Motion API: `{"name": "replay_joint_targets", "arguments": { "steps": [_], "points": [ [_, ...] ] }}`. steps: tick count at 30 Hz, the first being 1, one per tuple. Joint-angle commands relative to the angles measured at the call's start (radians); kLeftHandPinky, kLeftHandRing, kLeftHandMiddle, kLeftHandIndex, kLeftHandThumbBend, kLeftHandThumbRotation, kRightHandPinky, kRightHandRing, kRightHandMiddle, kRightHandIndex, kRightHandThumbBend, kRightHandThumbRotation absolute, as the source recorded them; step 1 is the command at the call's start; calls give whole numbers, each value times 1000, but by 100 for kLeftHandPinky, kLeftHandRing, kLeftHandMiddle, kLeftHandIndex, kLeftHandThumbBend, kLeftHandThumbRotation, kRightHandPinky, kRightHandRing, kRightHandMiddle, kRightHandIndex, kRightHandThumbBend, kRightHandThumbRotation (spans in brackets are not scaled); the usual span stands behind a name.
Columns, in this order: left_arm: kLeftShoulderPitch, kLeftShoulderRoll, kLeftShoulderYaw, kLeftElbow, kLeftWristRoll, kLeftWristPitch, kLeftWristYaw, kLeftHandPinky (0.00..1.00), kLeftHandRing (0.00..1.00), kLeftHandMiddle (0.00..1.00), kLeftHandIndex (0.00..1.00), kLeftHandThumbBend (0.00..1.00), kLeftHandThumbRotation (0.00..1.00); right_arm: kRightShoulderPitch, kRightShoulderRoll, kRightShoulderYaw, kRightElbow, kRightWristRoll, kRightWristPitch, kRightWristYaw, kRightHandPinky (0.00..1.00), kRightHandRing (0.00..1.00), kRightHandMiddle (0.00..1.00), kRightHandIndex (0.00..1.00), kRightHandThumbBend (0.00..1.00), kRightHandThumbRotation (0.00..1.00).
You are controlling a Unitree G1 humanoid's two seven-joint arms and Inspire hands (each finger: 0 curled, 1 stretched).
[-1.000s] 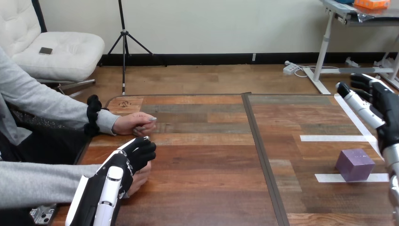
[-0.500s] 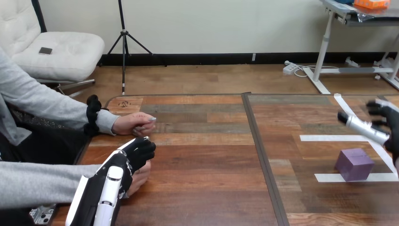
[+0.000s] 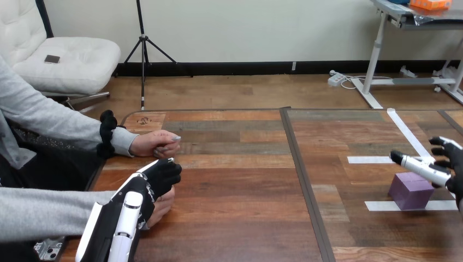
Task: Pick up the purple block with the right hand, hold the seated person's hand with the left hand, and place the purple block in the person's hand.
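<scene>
Near the left edge of the bench (image 3: pixel 240 218), the left hand (image 3: pixel 143 191) is lying over the person's nearer hand (image 3: pixel 162 206); I cannot tell whether it is gripping. Near the right edge, the right hand (image 3: pixel 450 164) is hovering, fingers spread apart, just over the purple block (image 3: pixel 409 192), which is sitting on the bench.

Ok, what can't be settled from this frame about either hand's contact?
Head view: whether the left hand grips the person's nearer hand; the robot hand's back covers the contact.
Head view: whether the right hand touches the purple block; it overlaps the block's top, and the right edge cuts its palm off.
</scene>
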Motion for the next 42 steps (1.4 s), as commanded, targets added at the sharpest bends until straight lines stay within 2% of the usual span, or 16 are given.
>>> {"name": "replay_joint_targets", "arguments": {
  "steps": [1,2,6,11,14,15,22,30,33,36,37,39,42],
  "points": [
    [-34,-23,1,-38,-1,-24,-5,85,80,78,76,33,99,-23,34,11,-1,11,27,19,73,93,94,91,100,43],
    [-34,-22,2,-39,-1,-24,-6,85,80,78,75,33,99,-22,35,11,-1,12,32,25,77,94,95,91,100,41],
    [-31,-19,3,-42,4,-24,-5,84,80,79,75,34,100,-12,45,30,-2,-5,51,26,81,96,97,92,100,37],
    [-29,-20,4,-46,3,-22,-4,83,80,79,75,35,100,-8,54,54,2,-19,81,37,84,96,98,92,100,28],
    [-28,-21,5,-48,3,-23,-3,83,80,78,74,35,100,3,60,62,-1,-21,76,42,84,96,97,92,100,26],
    [-28,-20,5,-50,1,-21,-4,83,80,78,74,34,100,5,62,76,1,-35,87,35,83,96,97,92,100,25],
    [-27,-16,6,-61,-5,-11,-6,82,79,78,74,35,100,15,69,132,7,-86,122,27,79,91,94,91,100,22],
    [-33,-14,12,-56,-6,-14,-10,81,79,78,74,36,100,20,75,141,5,-82,140,54,74,87,91,89,100,20],
    [-37,-17,13,-51,-5,-21,-10,81,79,78,73,34,100,20,73,151,0,-88,143,55,70,84,88,88,100,21],
    [-40,-18,14,-47,-6,-22,-11,80,79,77,73,34,100,14,73,163,0,-97,160,57,61,77,83,88,100,23],
    [-41,-17,14,-47,-6,-21,-12,80,78,77,73,34,100,12,73,165,0,-98,166,56,54,70,77,88,100,23],
    [-43,-16,15,-45,-7,-20,-14,80,78,77,73,34,100,10,73,169,0,-100,169,56,49,66,74,88,100,23],
    [-46,-14,15,-43,-8,-21,-17,80,78,77,73,35,100,10,73,171,1,-99,167,58,50,68,76,88,100,22]
  ]
}}
